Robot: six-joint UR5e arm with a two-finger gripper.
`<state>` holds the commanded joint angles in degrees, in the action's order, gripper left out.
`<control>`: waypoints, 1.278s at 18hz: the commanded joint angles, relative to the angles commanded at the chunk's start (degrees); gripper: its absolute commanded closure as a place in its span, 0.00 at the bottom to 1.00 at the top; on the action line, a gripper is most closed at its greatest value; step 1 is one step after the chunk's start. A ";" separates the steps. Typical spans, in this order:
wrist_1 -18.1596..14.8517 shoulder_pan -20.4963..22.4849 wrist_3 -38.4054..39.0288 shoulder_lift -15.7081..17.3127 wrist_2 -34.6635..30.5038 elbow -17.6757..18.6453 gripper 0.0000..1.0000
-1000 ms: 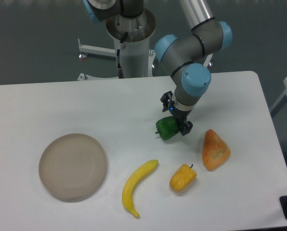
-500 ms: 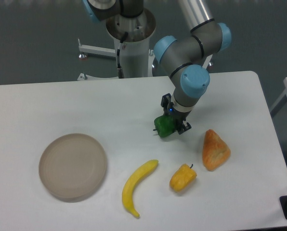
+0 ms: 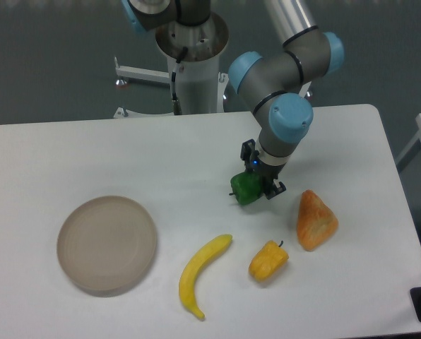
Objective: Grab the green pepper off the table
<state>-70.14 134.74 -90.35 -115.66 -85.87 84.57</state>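
White table [image 3: 126,155] bears a glossy, lumpy dark-green pepper [image 3: 246,188] pinched by the hand [image 3: 258,185].

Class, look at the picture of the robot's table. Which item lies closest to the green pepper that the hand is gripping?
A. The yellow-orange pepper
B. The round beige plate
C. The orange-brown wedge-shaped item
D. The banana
C. The green pepper, held in the hand, sits just left of the orange-brown wedge-shaped item; the yellow-orange pepper, the banana and the plate lie farther off on the table.
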 joint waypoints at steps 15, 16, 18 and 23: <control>-1.50 -1.50 0.61 -6.86 2.72 -16.02 0.52; -1.50 -1.50 0.61 -6.95 2.72 -16.02 0.52; -1.41 -1.50 0.79 -6.95 2.72 -16.10 0.52; -1.32 -1.76 0.79 -7.30 2.64 -16.81 0.52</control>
<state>-71.45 132.98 -89.56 -122.96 -83.23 67.77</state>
